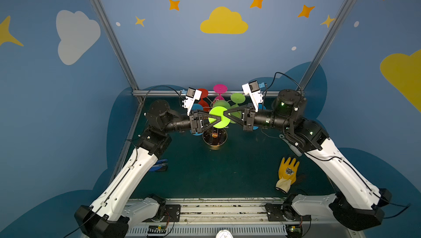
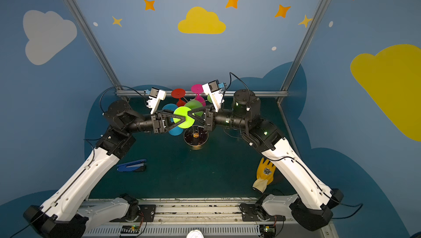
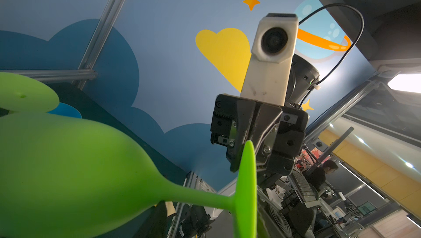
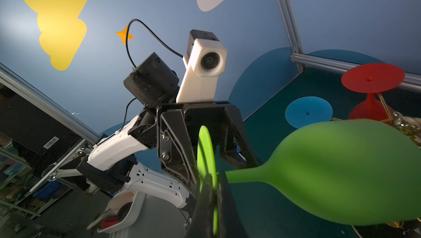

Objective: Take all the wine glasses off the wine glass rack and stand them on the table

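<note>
The wine glass is lime green; its round foot (image 1: 219,116) (image 2: 182,117) sits between both grippers, above the wine glass rack's dark round base (image 1: 214,139) (image 2: 196,138). My right gripper (image 1: 225,114) (image 4: 211,202) is shut on the rim of the foot. From the left, my left gripper (image 1: 219,119) stands open, its fingers (image 4: 177,155) on either side of the foot without touching it. In the left wrist view the bowl (image 3: 68,168), stem and foot (image 3: 246,191) show edge-on. The bowl (image 4: 341,175) lies beside the rack's gold wire (image 4: 405,125); whether it still hangs there I cannot tell.
Red (image 1: 202,93), magenta (image 1: 220,88), green (image 1: 237,98) and blue (image 2: 169,108) glasses hang upside down round the rack. A yellow glove (image 1: 288,170) lies at the front right and a blue stapler (image 2: 132,165) at the front left. An aluminium rail (image 1: 159,93) runs along the back.
</note>
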You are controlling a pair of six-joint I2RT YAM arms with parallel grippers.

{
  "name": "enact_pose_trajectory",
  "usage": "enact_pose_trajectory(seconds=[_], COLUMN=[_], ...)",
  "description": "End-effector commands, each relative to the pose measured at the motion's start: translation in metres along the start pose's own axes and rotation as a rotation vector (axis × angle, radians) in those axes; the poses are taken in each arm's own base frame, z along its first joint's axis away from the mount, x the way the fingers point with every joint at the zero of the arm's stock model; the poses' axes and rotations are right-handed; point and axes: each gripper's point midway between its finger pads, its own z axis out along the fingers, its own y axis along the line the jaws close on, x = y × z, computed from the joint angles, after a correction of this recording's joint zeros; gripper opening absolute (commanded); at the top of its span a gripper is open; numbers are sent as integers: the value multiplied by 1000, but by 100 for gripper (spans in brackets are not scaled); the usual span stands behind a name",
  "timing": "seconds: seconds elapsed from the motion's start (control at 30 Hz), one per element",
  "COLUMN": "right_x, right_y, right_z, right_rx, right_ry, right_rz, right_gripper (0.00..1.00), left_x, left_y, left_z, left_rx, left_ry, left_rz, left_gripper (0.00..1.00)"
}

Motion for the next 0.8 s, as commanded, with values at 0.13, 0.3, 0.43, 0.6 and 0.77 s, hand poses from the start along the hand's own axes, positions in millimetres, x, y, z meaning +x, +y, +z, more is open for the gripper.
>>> enact_pose_trajectory(seconds=[0.13, 0.3, 0.43, 0.6, 0.77], right_x=[-5, 0, 1, 1, -4], right_y=[3, 0, -1, -2, -7], right_z=[2, 5, 4, -1, -26], right_rx=[-5, -2, -1, 23, 112], right_ry=[-26, -12, -12, -19, -78], right_rz=[-11, 1, 7, -7, -88], right_gripper=[0, 0, 0, 8, 47], left_x=[-9, -12, -18, -29, -42], left_y=[-14, -17, -20, -27, -28], left_z=[-3, -5, -7, -12, -16], left_rx=[11, 3, -6, -4, 3], left_ry=[-26, -44, -73, -115, -162], left_rz=[41, 39, 25, -19, -104], left_gripper=[38, 26, 13, 3, 3])
